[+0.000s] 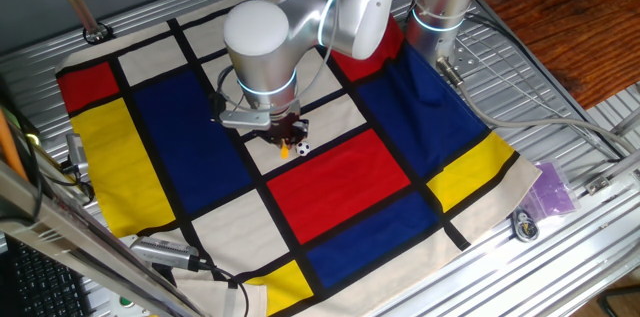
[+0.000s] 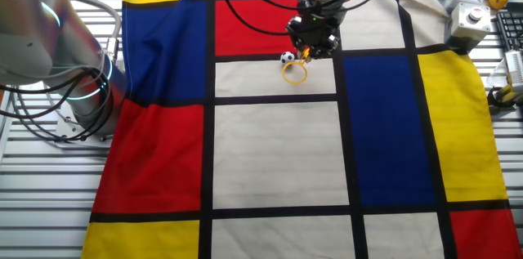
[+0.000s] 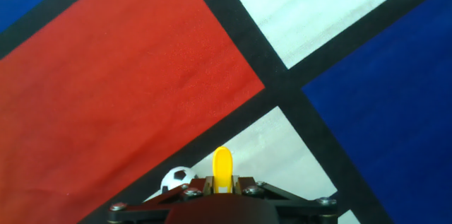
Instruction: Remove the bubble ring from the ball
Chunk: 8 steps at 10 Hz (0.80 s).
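**Ring looks clear of the ball, arm's got it by the handle**

Standing by the bench (image 1: 560, 107) watching this one. The dark two-finger end effector (image 2: 312, 45) is clenched on the short straight handle of the small yellow-orange plastic bubble ring (image 2: 296, 72). From the hand view you can see the yellow handle (image 3: 222, 169) pinched between the two sides, poking out past them. In the other fixed view the round loop hangs just below the fingers over a white square of the cloth, and I can't tell if it's brushing the fabric or floating just off it.

The tiny white ball with black soccer-style patches (image 2: 287, 58) sits just beside the loop, up and to the left of it in that view, near a black stripe. It reads as outside the ring rather than inside it, though they're close enough that I wouldn't swear they aren't touching.

My guess is the separating part is basically done and we're at the carry-away or put-down step. The next move wants a clean slide or lift away from the ball without nudging it, since a ball that small will roll at a touch.

Room isn't an issue. The big colour-block cloth (image 2: 278, 153) in red, blue, yellow and white is open all around them, and the cloth edges, the button boxes (image 2: 474, 15) and the cables (image 2: 49, 104) are well apart from the action.
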Each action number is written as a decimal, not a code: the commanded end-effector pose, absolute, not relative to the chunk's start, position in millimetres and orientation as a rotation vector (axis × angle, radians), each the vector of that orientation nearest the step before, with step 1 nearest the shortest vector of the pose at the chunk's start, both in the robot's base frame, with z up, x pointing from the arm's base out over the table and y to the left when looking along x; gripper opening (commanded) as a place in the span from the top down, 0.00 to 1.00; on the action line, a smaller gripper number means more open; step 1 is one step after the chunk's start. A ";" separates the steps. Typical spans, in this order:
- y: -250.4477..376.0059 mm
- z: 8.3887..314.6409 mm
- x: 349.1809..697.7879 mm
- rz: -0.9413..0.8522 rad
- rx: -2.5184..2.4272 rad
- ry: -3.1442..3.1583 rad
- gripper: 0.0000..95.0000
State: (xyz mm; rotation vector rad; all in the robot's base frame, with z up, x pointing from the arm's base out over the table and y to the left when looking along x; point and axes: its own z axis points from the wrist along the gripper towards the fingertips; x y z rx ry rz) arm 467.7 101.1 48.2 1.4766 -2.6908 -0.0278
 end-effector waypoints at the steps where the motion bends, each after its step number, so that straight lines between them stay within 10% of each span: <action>1: 101.7 48.3 468.4 -0.029 1.472 -2.693 1.00; 8: 134.5 43.2 464.1 -0.048 1.298 -2.786 1.00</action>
